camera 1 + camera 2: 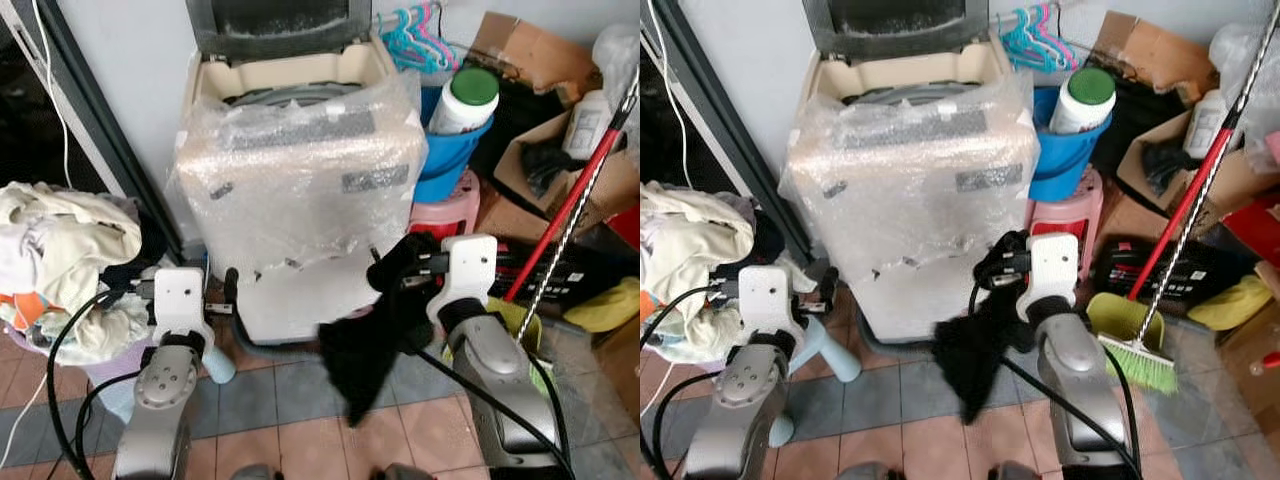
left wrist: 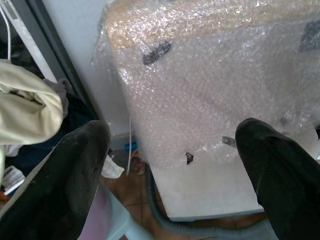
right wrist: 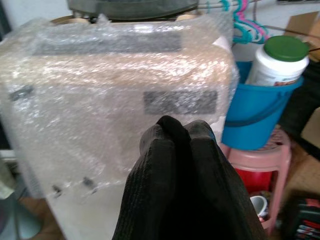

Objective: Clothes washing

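We're mid-load: our right gripper is clamped on a black garment, which drapes over the fingers and hangs down below it toward the tiled floor. Judging by that, the step in hand is carrying this piece to the drum — not yet dropped in.

Just ahead of the gripper stands the washing machine, its front wrapped in bubble wrap, lid up at the back w/ the drum opening above and beyond the gripper. Next move, we'd say: lift the garment well higher, reach fwd over the wrapped front edge, then let go over the opening; the trailing cloth could snag on the wrap.

Right arm is bent, forearm coming up from low in the head view, wrist aimed at the machine's front. Beyond the gripper to its right: a blue bucket on a pink stool, and a red broom.

Left gripper — fingers spread apart, holding nothing — hovers low near the machine's lower left corner. Out to its left sits the laundry pile in a basket, more pieces waiting.
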Robot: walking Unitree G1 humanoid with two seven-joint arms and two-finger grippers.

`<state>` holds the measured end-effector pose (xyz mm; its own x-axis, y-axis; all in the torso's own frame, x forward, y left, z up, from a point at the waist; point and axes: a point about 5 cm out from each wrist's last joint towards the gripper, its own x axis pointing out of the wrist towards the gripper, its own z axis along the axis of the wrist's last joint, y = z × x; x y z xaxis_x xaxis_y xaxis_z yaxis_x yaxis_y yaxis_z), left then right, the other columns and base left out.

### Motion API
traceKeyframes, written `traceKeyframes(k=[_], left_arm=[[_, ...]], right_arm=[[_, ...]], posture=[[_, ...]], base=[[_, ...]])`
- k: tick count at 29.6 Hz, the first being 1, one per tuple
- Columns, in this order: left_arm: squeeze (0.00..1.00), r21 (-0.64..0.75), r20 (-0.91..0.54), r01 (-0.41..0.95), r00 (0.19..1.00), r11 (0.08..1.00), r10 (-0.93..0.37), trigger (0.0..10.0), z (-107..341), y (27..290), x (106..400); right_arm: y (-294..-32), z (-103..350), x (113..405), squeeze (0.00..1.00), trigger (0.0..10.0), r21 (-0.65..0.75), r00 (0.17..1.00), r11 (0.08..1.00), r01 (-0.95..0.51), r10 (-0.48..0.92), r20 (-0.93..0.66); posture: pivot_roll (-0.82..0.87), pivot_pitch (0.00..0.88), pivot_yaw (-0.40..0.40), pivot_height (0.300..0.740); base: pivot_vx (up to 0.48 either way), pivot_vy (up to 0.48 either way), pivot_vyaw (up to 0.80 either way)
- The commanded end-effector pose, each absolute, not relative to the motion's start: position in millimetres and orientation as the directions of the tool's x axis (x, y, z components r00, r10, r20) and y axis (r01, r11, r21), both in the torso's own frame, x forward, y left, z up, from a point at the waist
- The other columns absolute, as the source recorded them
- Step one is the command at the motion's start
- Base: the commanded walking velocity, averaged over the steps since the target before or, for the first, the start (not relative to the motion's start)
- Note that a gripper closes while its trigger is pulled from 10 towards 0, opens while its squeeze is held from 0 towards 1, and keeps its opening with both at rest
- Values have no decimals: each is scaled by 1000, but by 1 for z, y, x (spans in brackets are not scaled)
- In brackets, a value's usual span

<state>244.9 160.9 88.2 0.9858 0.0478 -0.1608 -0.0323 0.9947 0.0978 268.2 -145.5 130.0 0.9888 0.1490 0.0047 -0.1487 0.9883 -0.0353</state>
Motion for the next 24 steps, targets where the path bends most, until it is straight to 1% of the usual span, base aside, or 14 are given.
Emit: traceKeyframes(k=[1, 13, 16, 17, 20, 24], left_arm=[[0, 124, -153, -46, 986, 991, 65, 10000, 87, 164, 249], [0, 152, -135, -88, 985, 984, 109, 10000, 85, 176, 250], [0, 154, -133, -88, 985, 984, 109, 10000, 85, 176, 250], [0, 155, -129, -88, 986, 984, 109, 10000, 85, 176, 252], [0, 157, -101, -87, 989, 984, 103, 10000, 90, 173, 258], [0, 157, -86, -93, 990, 983, 108, 10000, 95, 172, 258]], right_arm=[[-144, 139, 275, 0, 10000, -46, 987, 988, -149, 152, 55], [-145, 128, 269, 0, 10000, -39, 988, 988, -151, 152, 37], [-145, 129, 268, 0, 10000, -54, 986, 986, -159, 161, 47], [-145, 129, 268, 0, 10000, -84, 983, 982, -168, 173, 55], [-149, 130, 272, 0, 10000, -141, 986, 979, -145, 156, 66], [-156, 132, 272, 0, 10000, -128, 991, 986, -104, 114, 73]], posture=[[-69, 0, 92, 740], [-63, 0, 94, 740], [-66, 0, 95, 740], [-66, 0, 96, 740], [-66, 0, 106, 740], [-63, 0, 107, 740]], base=[[0, 0, 0], [0, 0, 0], [0, 0, 0], [0, 0, 0], [0, 0, 800], [0, 0, 788]])
